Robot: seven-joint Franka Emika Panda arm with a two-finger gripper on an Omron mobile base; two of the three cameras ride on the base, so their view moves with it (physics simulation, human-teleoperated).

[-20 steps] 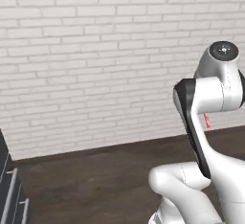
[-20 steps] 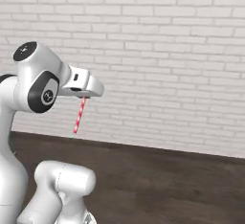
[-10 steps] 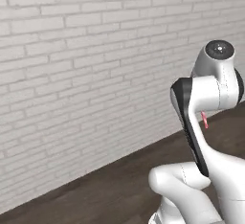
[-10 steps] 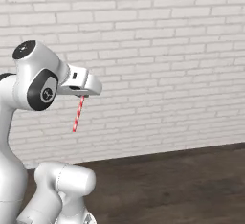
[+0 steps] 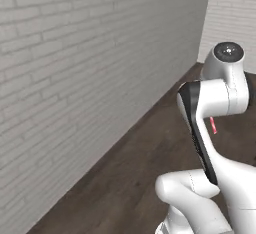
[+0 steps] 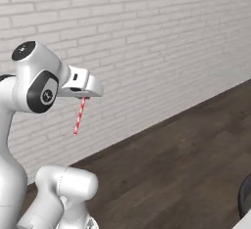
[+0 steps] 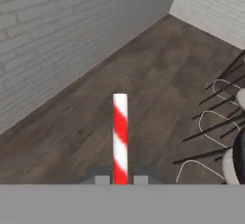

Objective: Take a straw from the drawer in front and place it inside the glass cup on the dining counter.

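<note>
A red-and-white striped straw (image 6: 79,116) hangs from my gripper (image 6: 83,97), tilted slightly down and to the left, high above the floor. In the hand view the straw (image 7: 120,137) rises straight up between the two dark fingertips (image 7: 101,176) of the gripper (image 7: 120,179), which is shut on its lower end. A short piece of the straw (image 5: 213,125) peeks out behind the arm in the left base view. The drawer and the glass cup are out of view; a corner of the dining counter shows at the lower right.
A white brick wall (image 6: 147,42) runs along a dark wood floor (image 6: 176,164) and meets a second wall at a corner (image 5: 204,28). Thin black stool legs with white wire footrests (image 7: 215,122) stand to the right. A dark round object (image 6: 245,196) sits at the lower right.
The whole picture has swung, so the base has turned: the brick wall now recedes at an angle and a room corner has come into sight. The straw stays in the shut gripper.
</note>
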